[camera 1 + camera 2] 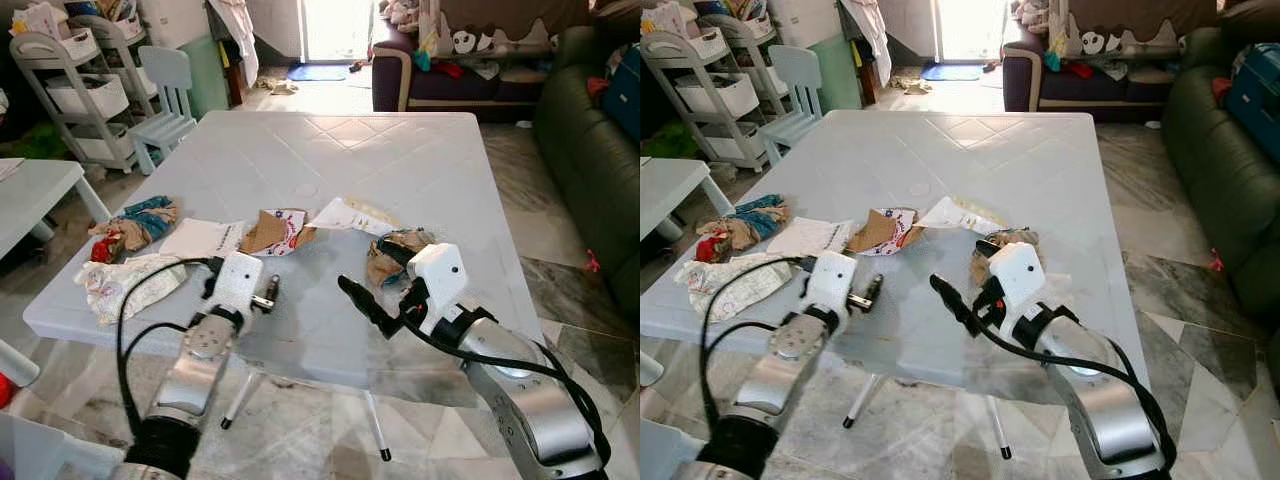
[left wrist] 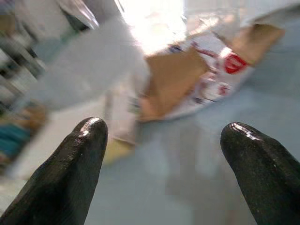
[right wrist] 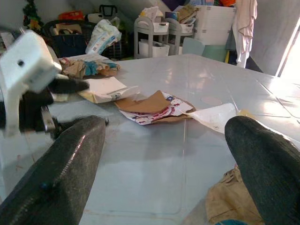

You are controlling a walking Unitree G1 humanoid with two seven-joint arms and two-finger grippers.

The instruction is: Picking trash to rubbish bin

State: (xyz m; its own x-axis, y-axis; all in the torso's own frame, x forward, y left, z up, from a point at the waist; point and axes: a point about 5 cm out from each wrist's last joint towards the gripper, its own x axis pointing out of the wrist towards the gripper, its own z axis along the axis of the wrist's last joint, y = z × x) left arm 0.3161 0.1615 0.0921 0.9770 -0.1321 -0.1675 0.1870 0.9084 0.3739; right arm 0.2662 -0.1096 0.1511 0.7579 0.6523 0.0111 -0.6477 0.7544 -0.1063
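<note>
Trash lies in a row across the white table (image 1: pixel 400 160): torn brown cardboard with red print (image 1: pixel 275 232), a white paper sheet (image 1: pixel 345 215), a crumpled brown wad (image 1: pixel 392 262), a white notepad (image 1: pixel 200 238), a colourful crumpled bundle (image 1: pixel 135 225) and a white plastic wrapper (image 1: pixel 125 282). My left gripper (image 2: pixel 164 154) is open, low over the table's front edge, pointing at the cardboard (image 2: pixel 183 79). My right gripper (image 1: pixel 378 278) is open beside the brown wad (image 3: pixel 229 197), one finger (image 1: pixel 362 303) stretched toward the left arm.
A green sofa (image 1: pixel 590 150) runs along the right. A pale blue child's chair (image 1: pixel 170 95) and grey shelf carts (image 1: pixel 85 95) stand at the far left, with a second white table (image 1: pixel 30 195) on the left. A dark couch (image 1: pixel 450 70) stands behind.
</note>
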